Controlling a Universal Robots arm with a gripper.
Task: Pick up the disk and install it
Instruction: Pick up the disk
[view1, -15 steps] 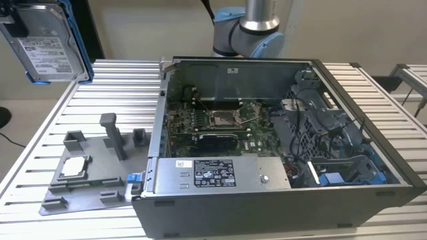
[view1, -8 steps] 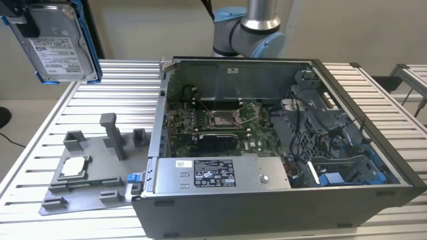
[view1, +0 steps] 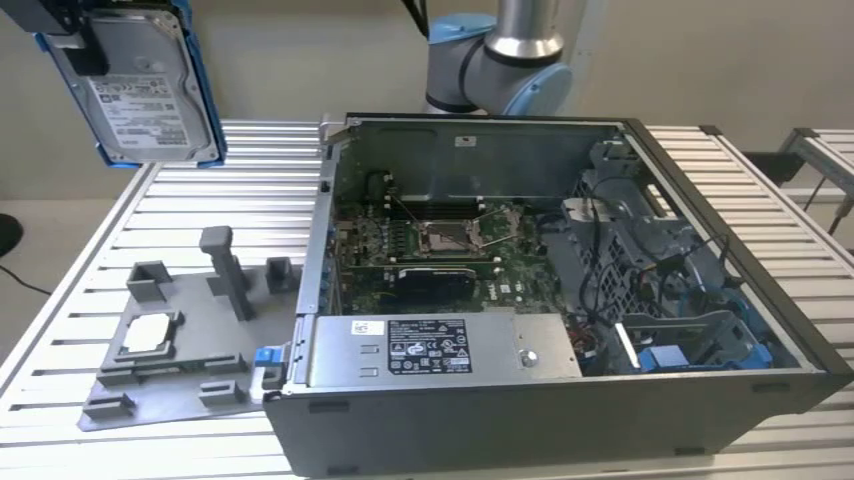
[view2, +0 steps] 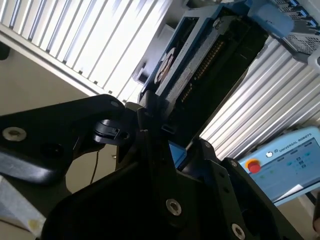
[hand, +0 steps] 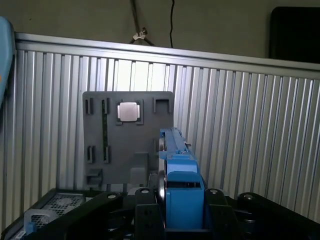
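Slatted metal table (view1: 240, 190) with grey fixture plate (view1: 200, 345) beside open computer case (view1: 534, 425)

We find the disk (view1: 136, 88) hanging well above the slatted table (view1: 174, 195), with open air around it. Beneath, the grey fixture (view1: 187, 345) raises upright posts (view1: 222, 265). The open case (view1: 534, 420) admits entry from above; cables (view1: 694, 268) appear to crowd its drive cage (view1: 634, 215).

Lit softly and evenly in the exterior view, sheens faintly on the disk (view1: 134, 75), dims inside the computer case (view1: 561, 400), and glares white off the table slats (view2: 115, 45) in the second wrist view.
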